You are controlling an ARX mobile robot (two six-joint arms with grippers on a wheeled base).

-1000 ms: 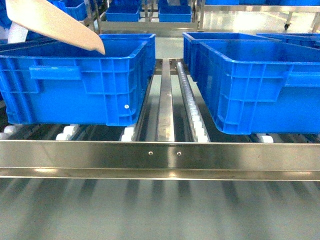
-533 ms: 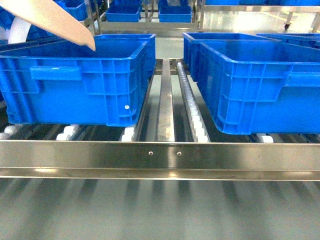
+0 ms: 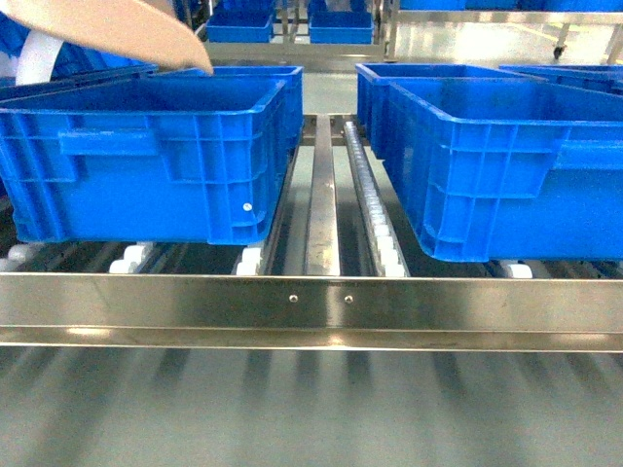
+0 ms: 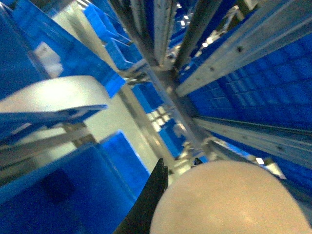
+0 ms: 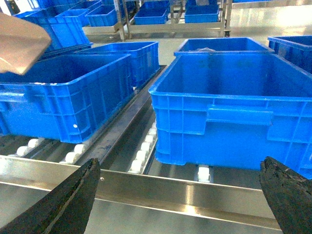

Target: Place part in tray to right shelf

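At upper left the tray (image 3: 107, 29) hangs high, left claw's state unclear, right gripper (image 5: 185, 195) spread empty; best keep it level crossing toward the right shelf (image 3: 311, 302).

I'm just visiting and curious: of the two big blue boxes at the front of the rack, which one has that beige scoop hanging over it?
The front left crate: the tray hangs above its back corner. The front right crate has nothing over it.

Two large blue crates sit side by side on roller rails, the left crate (image 3: 146, 161) and the right crate (image 3: 506, 165) apart. More blue crates (image 3: 341, 24) stand on the far racks.
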